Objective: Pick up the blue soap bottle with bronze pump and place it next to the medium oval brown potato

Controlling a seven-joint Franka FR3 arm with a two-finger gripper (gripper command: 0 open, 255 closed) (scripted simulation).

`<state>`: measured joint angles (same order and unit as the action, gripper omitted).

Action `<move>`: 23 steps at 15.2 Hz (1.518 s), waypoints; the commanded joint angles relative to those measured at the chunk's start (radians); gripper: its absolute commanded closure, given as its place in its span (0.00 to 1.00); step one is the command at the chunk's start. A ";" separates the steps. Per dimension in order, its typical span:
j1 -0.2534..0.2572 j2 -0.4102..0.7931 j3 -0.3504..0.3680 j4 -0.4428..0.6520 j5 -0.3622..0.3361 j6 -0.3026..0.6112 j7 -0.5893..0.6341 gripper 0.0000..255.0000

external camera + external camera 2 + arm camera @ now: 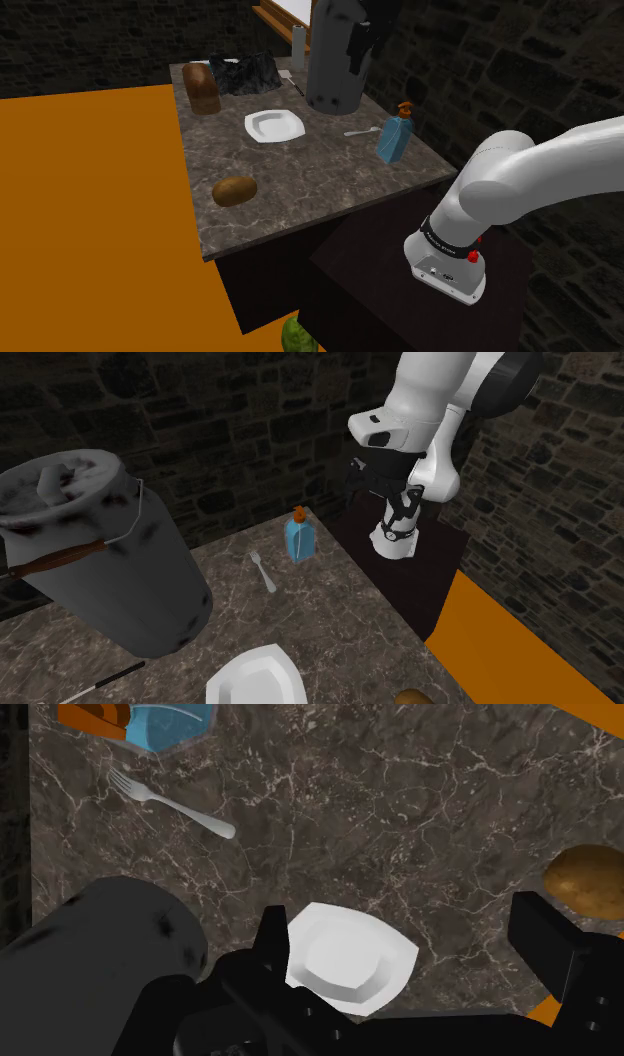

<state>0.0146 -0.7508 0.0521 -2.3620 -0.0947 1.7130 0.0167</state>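
This is looking like a rustic home kitchen. Rough dark stone walls [500,60] are closing in behind a table [300,180] topped with veined brown marble. Food and eating things are lying on it: a white plate [274,126] is sitting near the middle, a silver fork [360,131] is lying just to the shoulder view's right of it, a brown bread loaf [202,88] is standing at the far left corner, and a brown potato [235,190] is resting near the near edge. A blue soap bottle [394,138] with an orange-bronze pump is standing at the right edge. A big stained grey bucket [340,60] with a wire handle is towering at the far side. An orange floor [90,220] is spreading to the left.
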 commanded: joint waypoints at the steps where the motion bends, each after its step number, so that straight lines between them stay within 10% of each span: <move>1: 0.000 0.000 0.000 0.000 0.000 0.000 0.000 0.00; 23: -0.341 -0.193 -0.543 -0.535 -0.210 0.509 -0.230 0.00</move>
<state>-0.3082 -0.9603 -0.4568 -2.8681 -0.2931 2.2364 -0.1997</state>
